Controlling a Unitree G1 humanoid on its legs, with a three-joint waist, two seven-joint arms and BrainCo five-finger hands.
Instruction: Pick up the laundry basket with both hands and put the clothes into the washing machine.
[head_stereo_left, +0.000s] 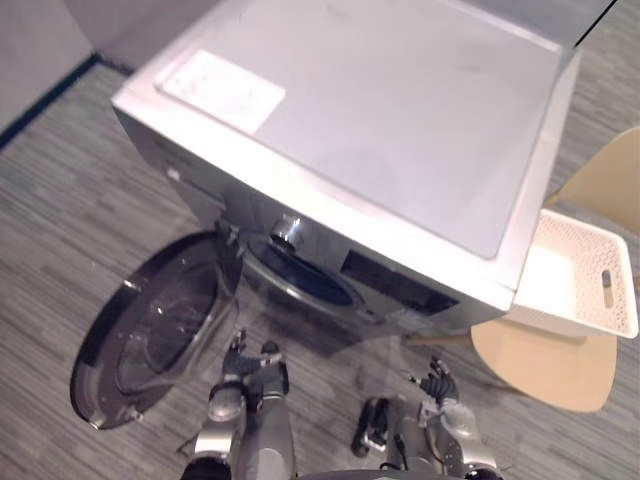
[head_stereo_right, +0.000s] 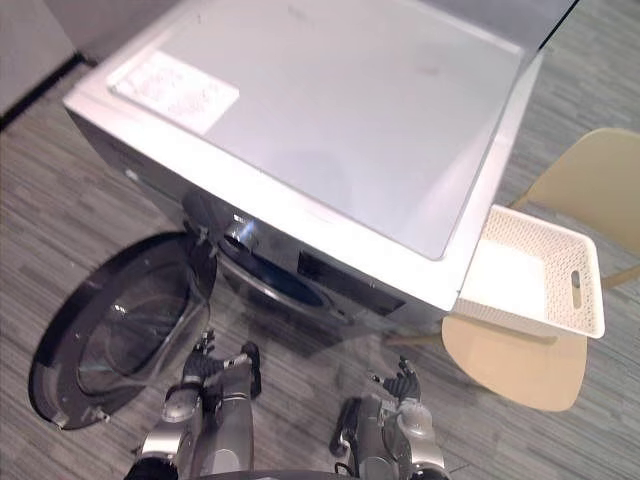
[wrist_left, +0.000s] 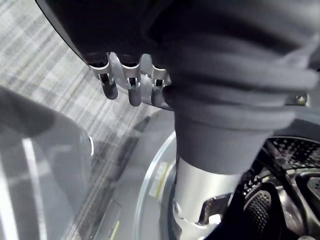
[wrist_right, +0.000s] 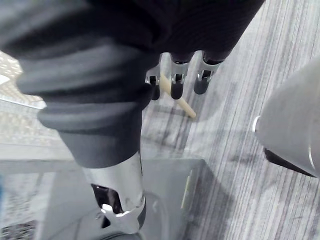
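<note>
Head views: noted white perforated plastic laundry basket (head_stereo_left: 590, 250) on pale wooden chair (head_stereo_left: 545, 370), right of silver-grey washing machine (head_stereo_left: 400, 120); dark-glass door (head_stereo_left: 150, 330) open at left | Left wrist: saw left hand (wrist_left: 134, 90) straight-fingered, holding nothing, near steel drum (wrist_left: 285, 200) | Right wrist: saw right hand (wrist_right: 177, 82) relaxed, empty, over striped grey floor (wrist_right: 240, 165)

Below me the grey striped floor (head_stereo_left: 60, 230) carries the washing machine (head_stereo_left: 380, 120) and a wooden chair (head_stereo_left: 545, 365); the white laundry basket (head_stereo_left: 590, 245) sits on its seat.

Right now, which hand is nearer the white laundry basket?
Right. The right hand is left of the laundry basket, before the washer; the left hand is farther left, by the open door.
</note>
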